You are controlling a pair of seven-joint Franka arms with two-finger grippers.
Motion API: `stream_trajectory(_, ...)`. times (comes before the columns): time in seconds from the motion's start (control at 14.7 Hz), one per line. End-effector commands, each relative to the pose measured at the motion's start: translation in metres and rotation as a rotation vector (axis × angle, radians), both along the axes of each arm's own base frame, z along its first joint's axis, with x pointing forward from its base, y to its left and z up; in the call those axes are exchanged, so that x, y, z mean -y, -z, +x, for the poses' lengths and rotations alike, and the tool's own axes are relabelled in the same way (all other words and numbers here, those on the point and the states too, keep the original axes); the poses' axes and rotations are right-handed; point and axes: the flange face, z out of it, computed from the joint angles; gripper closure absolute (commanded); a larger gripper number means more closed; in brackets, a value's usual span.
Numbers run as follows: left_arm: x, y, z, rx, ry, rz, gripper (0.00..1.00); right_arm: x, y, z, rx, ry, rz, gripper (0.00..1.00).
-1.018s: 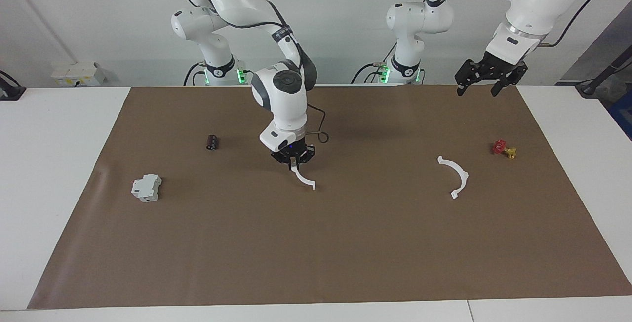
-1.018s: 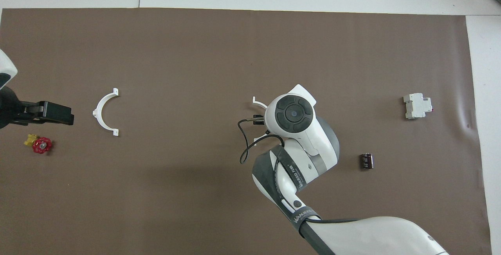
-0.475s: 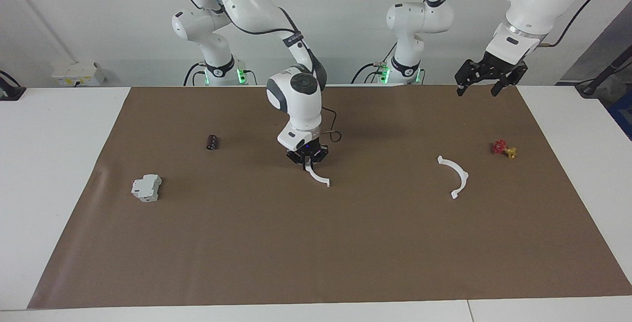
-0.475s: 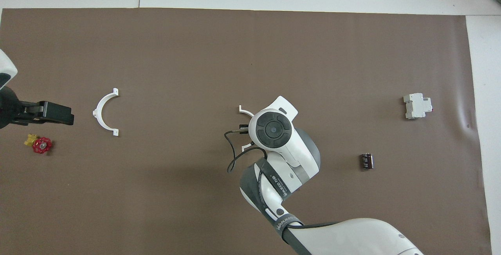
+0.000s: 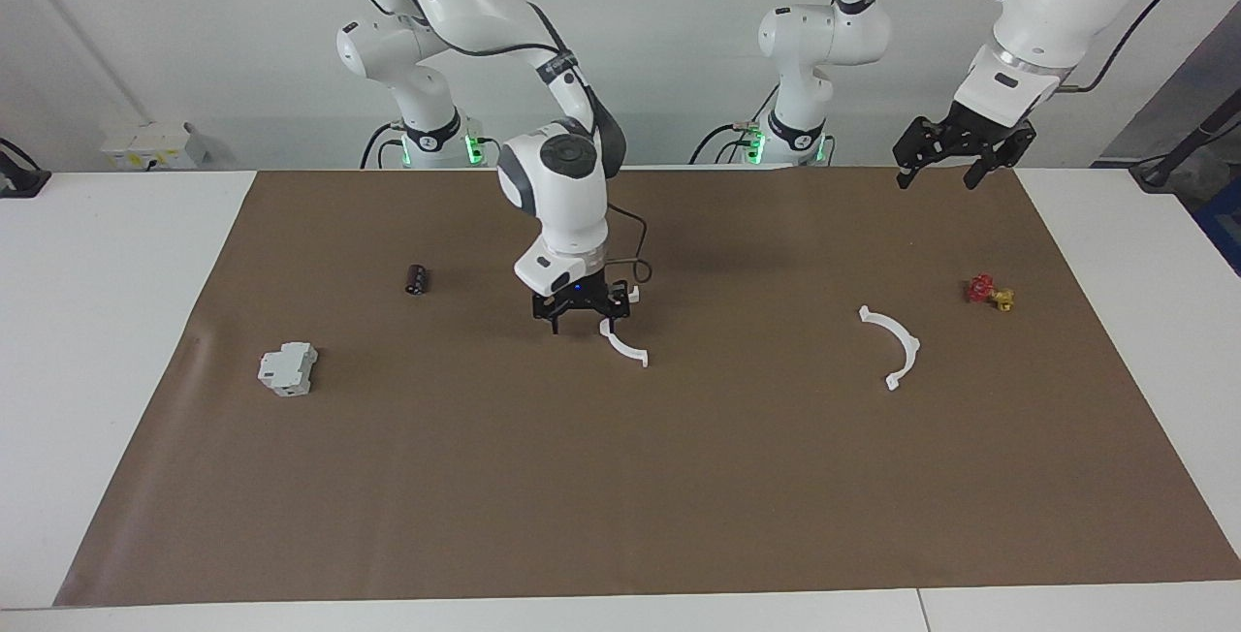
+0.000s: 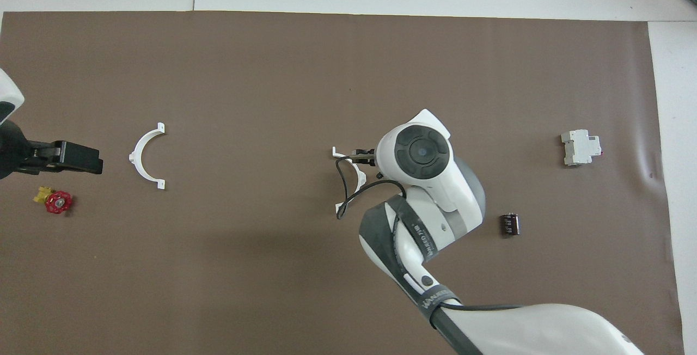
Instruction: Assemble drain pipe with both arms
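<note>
- My right tool (image 5: 583,317) is low over the middle of the brown mat (image 5: 620,477), fingers spread wide and gripping nothing.
- One white half-ring (image 5: 623,343) lies flat on the mat just beside that tool, toward the left arm's end; from the overhead view its arc (image 6: 356,172) is partly hidden by the arm's cable.
- The other half-ring (image 5: 898,346) lies on the mat well apart, toward the left arm's end of the table (image 5: 87,322).
- My left tool (image 5: 952,157) waits raised over the mat's edge by its base, fingers apart and empty.
- A red and yellow valve (image 5: 989,293) sits near the second half-ring.
- A black cylinder (image 5: 417,278) and a grey-white block (image 5: 287,368) lie toward the right arm's end.
</note>
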Motion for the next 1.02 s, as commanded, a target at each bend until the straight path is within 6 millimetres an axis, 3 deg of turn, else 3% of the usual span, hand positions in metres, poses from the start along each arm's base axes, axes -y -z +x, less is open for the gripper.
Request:
stream_trajectory(0.0, -0.002, -0.003, -0.005, 0.002, -0.005, 0.016, 0.0, 0.08, -0.059, 0.01, -0.029, 0.017, -0.024, 0.0)
stream_trajectory(0.34, -0.002, -0.003, -0.005, 0.002, -0.005, 0.016, 0.0, 0.22, -0.111, 0.01, -0.101, 0.042, -0.035, 0.0)
stream_trajectory(0.54, -0.002, -0.003, -0.005, 0.002, -0.005, 0.016, 0.0, 0.279, -0.13, 0.006, -0.116, 0.039, -0.035, 0.0)
stream_trajectory(0.68, -0.002, -0.003, -0.005, 0.002, -0.005, 0.016, 0.0, 0.301, -0.158, 0.008, -0.123, 0.028, -0.036, 0.0)
stream_trajectory(0.81, -0.005, -0.004, -0.003, 0.016, -0.013, 0.018, 0.0, 0.305, -0.193, 0.007, -0.129, 0.023, -0.038, 0.0)
stream_trajectory(0.95, -0.023, -0.001, -0.002, 0.014, -0.034, 0.024, 0.0, 0.306, -0.224, 0.0, -0.169, 0.006, -0.048, 0.0)
